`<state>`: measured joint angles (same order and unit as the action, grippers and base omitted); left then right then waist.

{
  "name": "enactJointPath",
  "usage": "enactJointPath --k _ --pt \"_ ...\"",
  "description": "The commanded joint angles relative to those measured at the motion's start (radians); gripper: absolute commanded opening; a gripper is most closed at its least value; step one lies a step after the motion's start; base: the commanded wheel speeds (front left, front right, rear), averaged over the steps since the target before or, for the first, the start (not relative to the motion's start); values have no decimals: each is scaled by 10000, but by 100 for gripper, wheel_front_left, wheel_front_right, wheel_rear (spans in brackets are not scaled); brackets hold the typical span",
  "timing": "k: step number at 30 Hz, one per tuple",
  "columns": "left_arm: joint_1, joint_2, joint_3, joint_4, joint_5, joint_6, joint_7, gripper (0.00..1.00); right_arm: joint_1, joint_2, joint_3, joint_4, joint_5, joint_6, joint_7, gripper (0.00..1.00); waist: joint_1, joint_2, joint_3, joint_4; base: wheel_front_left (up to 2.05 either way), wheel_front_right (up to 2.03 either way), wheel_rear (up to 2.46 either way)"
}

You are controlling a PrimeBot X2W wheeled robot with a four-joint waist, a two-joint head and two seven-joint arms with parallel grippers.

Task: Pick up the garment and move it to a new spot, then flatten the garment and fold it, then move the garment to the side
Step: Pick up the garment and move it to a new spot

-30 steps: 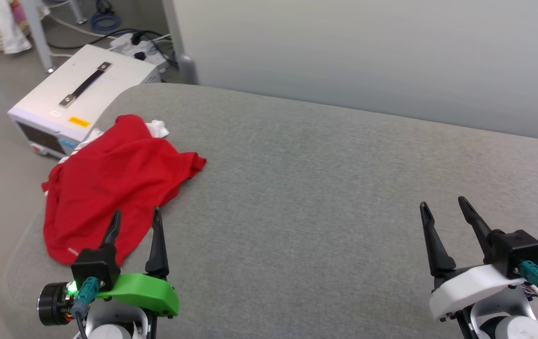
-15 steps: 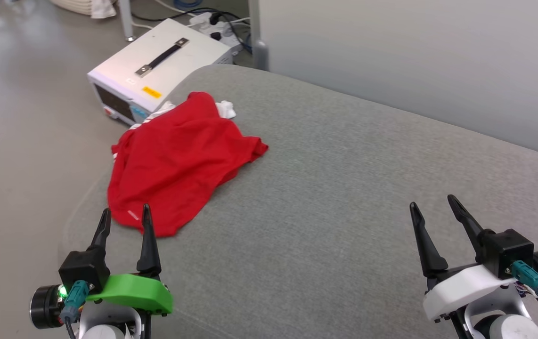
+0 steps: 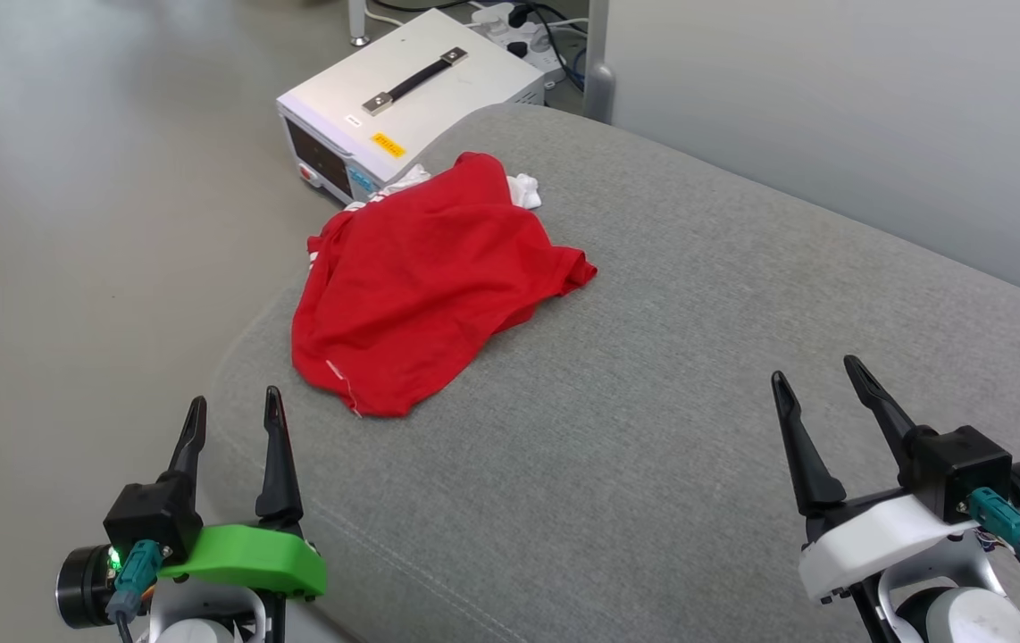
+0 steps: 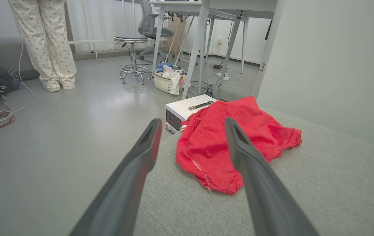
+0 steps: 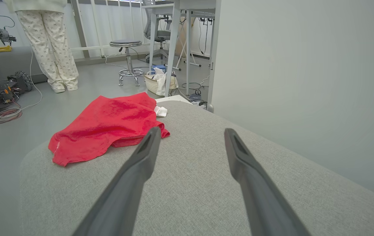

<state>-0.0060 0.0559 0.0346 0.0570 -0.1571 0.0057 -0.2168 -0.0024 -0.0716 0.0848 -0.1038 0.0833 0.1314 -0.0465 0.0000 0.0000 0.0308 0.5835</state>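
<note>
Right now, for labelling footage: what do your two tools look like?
Both have two long, dark, tapered fingers on a black block with a teal plug. The left tool has a bright green cover and a small lit green light; the right tool has a white cover and thin trailing cables.

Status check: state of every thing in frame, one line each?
garment: crumpled heap on the grey cushion, ungrasped
left claw: open, empty, short of the garment
right claw: open, empty, over the grey cushion
white instrument box: upright on the floor behind the garment
</note>
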Motion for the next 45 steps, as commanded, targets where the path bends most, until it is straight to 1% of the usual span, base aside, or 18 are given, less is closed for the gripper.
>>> enactJointPath --k 1,12,13,15,21,25,28,31,37,42,45 --pt "54 -48 -20 58 -37 32 -108 100 -155 -59 25 -77 32 -6 -70 100 0 0 30 193 -1 -1 -1" --pt "-59 -54 81 343 -46 -111 -338 100 -220 -65 -43 -190 134 -7 -131 100 0 0 44 735 0 0 0" --pt "-181 -54 76 577 -73 -218 -398 100 -285 -122 -16 -260 137 -7 -83 100 0 0 160 802 0 0 0" --pt "-354 -39 118 737 -120 -276 -438 100 -352 -189 12 -327 126 -7 -28 100 0 0 266 810 0 0 0" --pt "-992 16 86 1220 -244 -497 -447 100 -639 -454 19 -682 77 -7 282 100 0 0 821 344 0 0 0" --pt "-1910 173 8 1796 -487 -740 -178 100 -923 -738 -15 -1005 63 -7 587 100 0 0 1421 -64 0 0 0" --pt "-2825 306 -48 2361 -846 -941 442 100 -1153 -969 -53 -1220 90 -7 754 100 0 0 1904 -414 0 0 0" --pt "-3619 447 -147 2848 -1100 -1051 1191 100 -1377 -1121 -48 -1356 139 -7 864 100 0 0 2344 -809 0 0 0" --pt "-5380 1025 -352 4081 -1759 -1260 2923 100 -1769 -1281 -100 -1546 242 -7 960 100 0 0 3236 -1526 0 0 0" --pt "-6740 1850 -474 5452 -2360 -1338 4297 100 -2118 -1341 -22 -1557 334 -7 898 100 0 0 3878 -2179 0 0 0" --pt "-7316 2391 -411 6304 -2631 -1350 4823 100 -2350 -1320 71 -1533 421 -7 806 100 0 0 4229 -2631 0 0 0"
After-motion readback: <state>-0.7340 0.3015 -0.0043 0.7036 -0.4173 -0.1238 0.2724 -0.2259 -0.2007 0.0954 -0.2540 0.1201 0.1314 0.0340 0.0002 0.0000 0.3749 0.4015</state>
